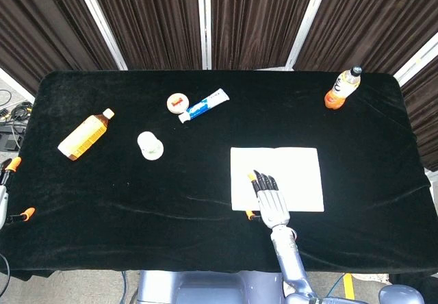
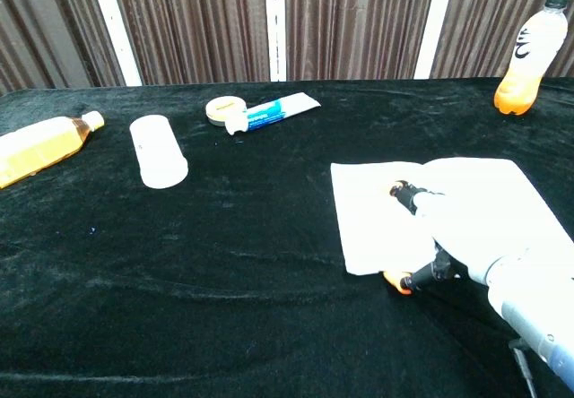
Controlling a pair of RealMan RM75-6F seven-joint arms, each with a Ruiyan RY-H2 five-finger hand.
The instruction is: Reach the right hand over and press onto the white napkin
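black-draped table (image 1: 102, 187), amber bottle lying flat (image 1: 84, 135), white cup (image 1: 149, 145), round tin (image 1: 177, 102), toothpaste tube (image 1: 204, 105), upright orange bottle (image 1: 341, 88)
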